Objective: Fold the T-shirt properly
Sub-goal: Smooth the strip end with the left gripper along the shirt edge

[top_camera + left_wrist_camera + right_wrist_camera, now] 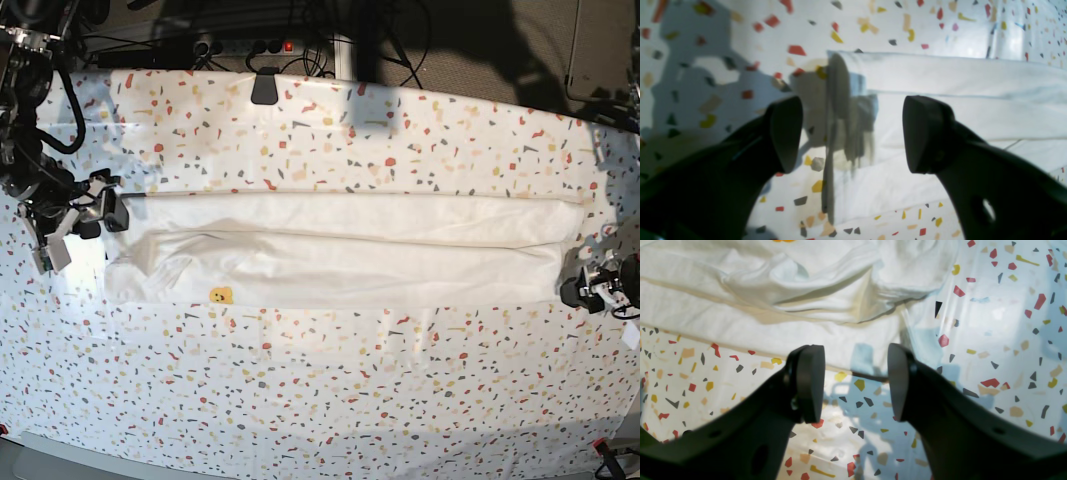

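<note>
Between the two grippers, the T-shirt [340,255] lies as a long folded band on the counter [330,400], left gripper [851,135] and right gripper [856,386] both wide and empty at opposite ends, seemingly poised for the next fold.

The left gripper [851,135] has two thick fingers of matte black plastic. Each finger is curved and ends in a flat, rounded pad [786,133] of dark grey colour. The finger on the right side of the left wrist view has one oval hole through its body.

The right gripper [856,386] is made in the same way: black curved fingers with flat oval pads [810,383]. Small round holes are visible in both fingers, and a small screw sits beside the left pad.

In the base view, both grippers look black with some white and grey parts, and black cables hang near the right arm [30,120].
</note>
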Controlling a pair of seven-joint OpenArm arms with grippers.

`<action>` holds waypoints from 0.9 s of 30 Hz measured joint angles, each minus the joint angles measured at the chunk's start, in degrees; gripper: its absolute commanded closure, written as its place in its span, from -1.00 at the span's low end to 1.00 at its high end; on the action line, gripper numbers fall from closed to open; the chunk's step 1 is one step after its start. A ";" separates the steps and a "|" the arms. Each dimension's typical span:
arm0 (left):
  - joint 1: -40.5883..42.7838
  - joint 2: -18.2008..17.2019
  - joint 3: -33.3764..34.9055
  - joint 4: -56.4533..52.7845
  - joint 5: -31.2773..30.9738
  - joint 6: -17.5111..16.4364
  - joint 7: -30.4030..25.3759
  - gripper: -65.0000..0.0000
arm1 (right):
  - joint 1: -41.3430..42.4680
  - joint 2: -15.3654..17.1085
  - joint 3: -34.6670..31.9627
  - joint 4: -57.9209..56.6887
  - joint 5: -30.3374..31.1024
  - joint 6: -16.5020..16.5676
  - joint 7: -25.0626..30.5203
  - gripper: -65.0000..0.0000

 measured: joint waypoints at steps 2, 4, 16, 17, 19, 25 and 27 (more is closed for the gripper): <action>0.13 -0.42 0.00 -0.70 1.27 -1.81 0.28 -0.39 | 0.00 0.00 0.00 0.00 0.26 0.00 -0.35 0.06; 0.11 -0.76 0.00 -2.73 -0.17 -4.46 1.11 -0.39 | 0.00 0.00 0.00 0.00 0.42 0.00 -0.37 0.06; 0.26 -0.11 0.00 -12.70 -2.47 -7.82 -1.49 -0.39 | 0.00 0.00 0.00 0.00 2.99 0.00 -0.83 0.06; 0.22 -0.13 0.00 -12.70 -1.77 -7.80 -1.62 -0.39 | 0.00 0.00 0.00 0.00 2.95 0.00 -0.85 0.06; 0.46 -0.09 0.00 -12.70 -2.47 -7.82 -1.25 -0.39 | 0.00 0.00 0.00 0.00 2.97 0.00 -0.85 0.06; 2.51 1.90 -0.35 -12.41 -10.12 -8.02 2.01 -0.39 | 0.00 0.00 0.00 0.02 2.99 0.00 -0.85 0.06; 2.21 3.06 -0.33 -12.37 -10.21 -8.02 2.16 -0.39 | 0.00 0.02 0.00 0.00 2.97 0.00 -0.87 0.06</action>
